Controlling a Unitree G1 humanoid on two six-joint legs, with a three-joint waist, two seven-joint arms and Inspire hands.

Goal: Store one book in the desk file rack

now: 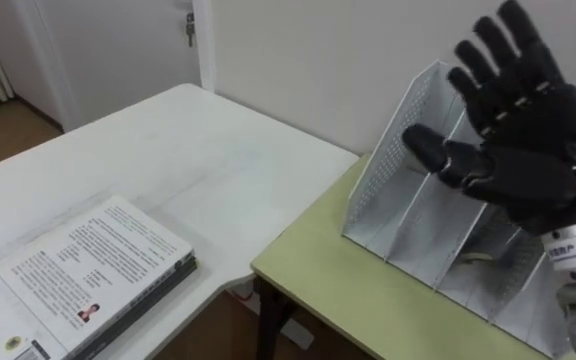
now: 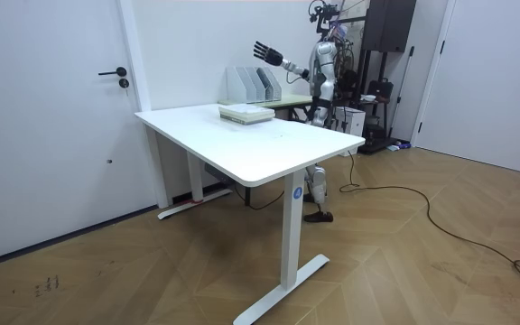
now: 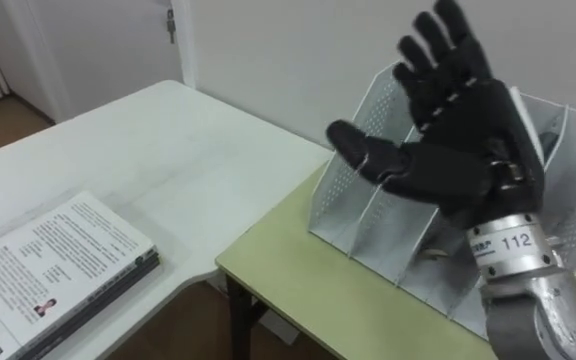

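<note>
White table (image 1: pixel 168 160): book (image 1: pixel 78 275) lying flat | right hand (image 1: pixel 533 165): fingers (image 1: pixel 523 30) spread wide, empty, raised before file rack (image 1: pixel 383 190)

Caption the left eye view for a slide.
Open right hand raised in front of the mesh file rack on the green desk; books lie on the white table.
</note>
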